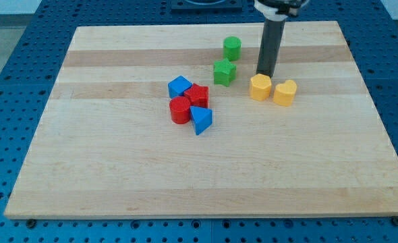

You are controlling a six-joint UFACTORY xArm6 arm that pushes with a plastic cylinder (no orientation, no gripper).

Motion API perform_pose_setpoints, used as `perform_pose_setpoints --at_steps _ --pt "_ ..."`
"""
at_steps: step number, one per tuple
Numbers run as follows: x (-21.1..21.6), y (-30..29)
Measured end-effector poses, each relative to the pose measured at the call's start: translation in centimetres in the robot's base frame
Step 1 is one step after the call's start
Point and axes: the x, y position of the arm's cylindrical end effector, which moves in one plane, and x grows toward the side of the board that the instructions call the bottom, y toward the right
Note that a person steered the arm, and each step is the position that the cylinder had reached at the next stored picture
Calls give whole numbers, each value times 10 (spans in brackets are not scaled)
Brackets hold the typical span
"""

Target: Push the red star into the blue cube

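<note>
No writing shows anywhere. My tip (pixel 264 73), a bare rod holding nothing, rests just beyond the yellow hexagonal block (pixel 260 88). Left, mid-board, the red star (pixel 198 95) touches the blue cube (pixel 179 86); open wood lies nearer.

The counter (pixel 118 169) is pale wood with smooth grain; the red star (pixel 198 95) and blue cube (pixel 179 86) look like matt plastic.
</note>
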Motion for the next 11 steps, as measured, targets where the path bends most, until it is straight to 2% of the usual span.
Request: perform_pose_setpoints --at_steps 3,5,6,8,9,10,11 --pt "14 -48" --pt "65 -70" --pt "75 -99" --pt "72 -173" --pt "71 -192" --pt "71 -191" --pt "52 -190"
